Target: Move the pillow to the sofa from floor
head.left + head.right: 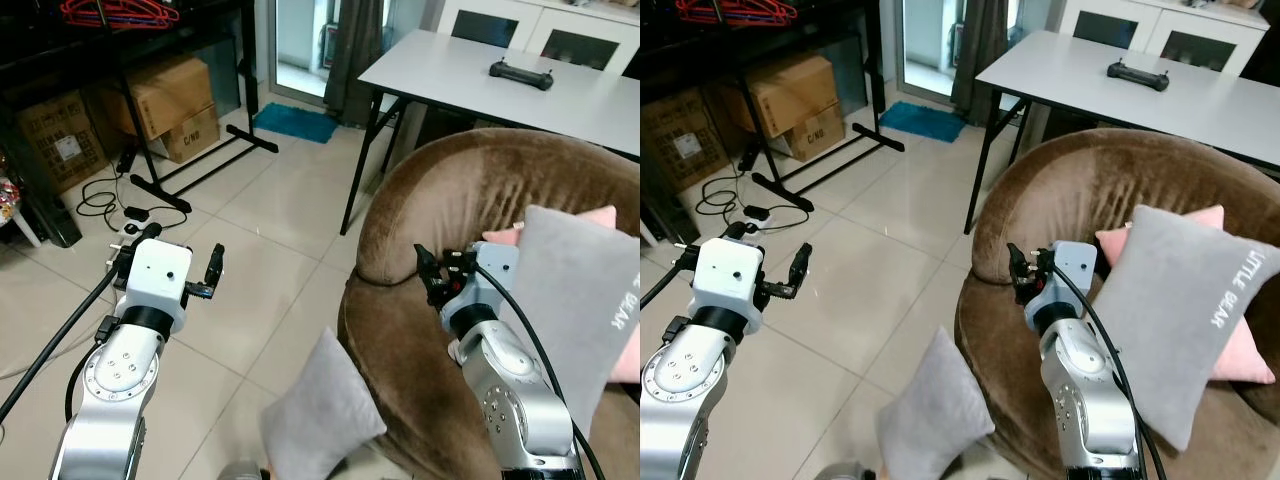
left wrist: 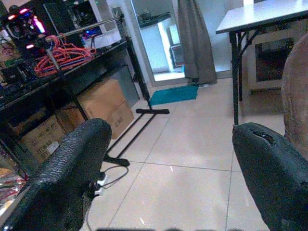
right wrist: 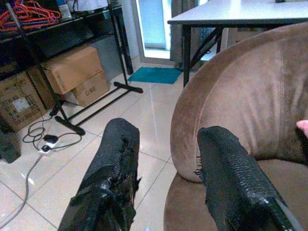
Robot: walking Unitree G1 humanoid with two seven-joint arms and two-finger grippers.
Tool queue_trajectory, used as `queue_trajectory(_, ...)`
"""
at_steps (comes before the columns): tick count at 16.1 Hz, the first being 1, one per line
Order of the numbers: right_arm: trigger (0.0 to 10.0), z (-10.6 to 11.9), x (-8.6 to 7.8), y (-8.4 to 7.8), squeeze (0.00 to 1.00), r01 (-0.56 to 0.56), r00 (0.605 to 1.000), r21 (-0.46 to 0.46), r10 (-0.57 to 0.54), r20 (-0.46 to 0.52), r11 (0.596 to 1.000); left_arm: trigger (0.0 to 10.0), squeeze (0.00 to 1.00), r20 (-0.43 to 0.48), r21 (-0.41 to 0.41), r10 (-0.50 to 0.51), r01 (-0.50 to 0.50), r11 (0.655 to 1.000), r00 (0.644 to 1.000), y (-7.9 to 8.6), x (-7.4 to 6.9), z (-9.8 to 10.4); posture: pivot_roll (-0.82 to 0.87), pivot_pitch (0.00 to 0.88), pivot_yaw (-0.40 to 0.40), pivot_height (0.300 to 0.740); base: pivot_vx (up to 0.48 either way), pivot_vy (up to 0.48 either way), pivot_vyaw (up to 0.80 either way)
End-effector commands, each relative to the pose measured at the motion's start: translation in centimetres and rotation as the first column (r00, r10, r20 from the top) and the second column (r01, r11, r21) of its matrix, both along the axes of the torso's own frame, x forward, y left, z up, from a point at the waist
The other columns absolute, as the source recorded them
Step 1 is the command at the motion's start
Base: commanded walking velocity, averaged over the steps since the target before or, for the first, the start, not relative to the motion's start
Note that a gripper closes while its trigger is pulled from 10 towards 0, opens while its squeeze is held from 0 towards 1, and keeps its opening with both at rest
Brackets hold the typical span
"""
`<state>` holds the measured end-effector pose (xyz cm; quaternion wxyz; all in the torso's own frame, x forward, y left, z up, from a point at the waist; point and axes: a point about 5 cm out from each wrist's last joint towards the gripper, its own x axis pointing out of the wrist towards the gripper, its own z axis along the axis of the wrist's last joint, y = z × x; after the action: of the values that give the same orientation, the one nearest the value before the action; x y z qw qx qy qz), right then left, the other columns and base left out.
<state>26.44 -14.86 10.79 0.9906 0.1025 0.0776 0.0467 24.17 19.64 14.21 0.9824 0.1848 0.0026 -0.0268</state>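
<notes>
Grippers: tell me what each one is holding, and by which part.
Nothing is held. The left gripper is open above the floor tiles, the right gripper open by the sofa. The grey pillow lies ungrasped on the floor.

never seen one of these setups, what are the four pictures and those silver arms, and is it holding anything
It is a walking humanoid robot. The two wide pictures come from cameras in its head, looking down past its silver arms. The other two come from cameras on its wrists, looking along each claw's black fingers. The left claw and the right claw are both open and hold nothing. A grey pillow lies on the tiled floor beside the brown sofa, where another grey pillow and a pink one already rest.
</notes>
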Motion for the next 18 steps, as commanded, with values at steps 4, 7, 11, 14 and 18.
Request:
queue_trajectory(4,10.0,-0.2,0.0,0.0,0.0,-0.001,1.0,0.005,0.001,-0.009,1.0,10.0,0.0,0.006,0.023,-0.007,0.007,1.0,1.0,0.0,0.2,0.2,0.11,0.0,-0.038,0.65,0.0,0.0,0.0)
queue_trajectory(7,10.0,-0.5,-0.1,-0.1,0.0,0.002,1.0,0.007,-0.002,-0.024,1.0,10.0,0.0,0.003,0.024,-0.013,0.013,1.0,1.0,-0.1,0.3,0.1,0.1,0.0,-0.035,0.625,0.0,0.0,0.0)
queue_trajectory(11,10.0,-1.0,-0.1,-0.1,0.0,0.001,0.998,0.006,-0.001,-0.061,1.0,10.0,0.0,0.007,0.018,-0.027,0.027,0.999,1.0,-0.3,0.4,0.2,0.1,0.0,-0.032,0.605,0.0,0.0,0.0)
queue_trajectory(14,10.0,-0.9,0.0,-0.1,0.0,-0.003,0.998,-0.003,0.002,-0.06,1.0,10.0,0.0,0.008,0.004,-0.054,0.054,0.999,0.998,-0.4,0.6,0.3,0.1,0.0,-0.02,0.605,0.0,0.0,0.0)
queue_trajectory(18,10.0,-0.8,-0.1,-0.6,0.0,0.034,0.998,0.001,-0.034,-0.054,0.999,10.0,0.0,0.005,-0.005,-0.07,0.07,0.998,0.998,-0.5,0.6,0.2,0.09,0.0,-0.016,0.605,0.0,0.0,0.0)
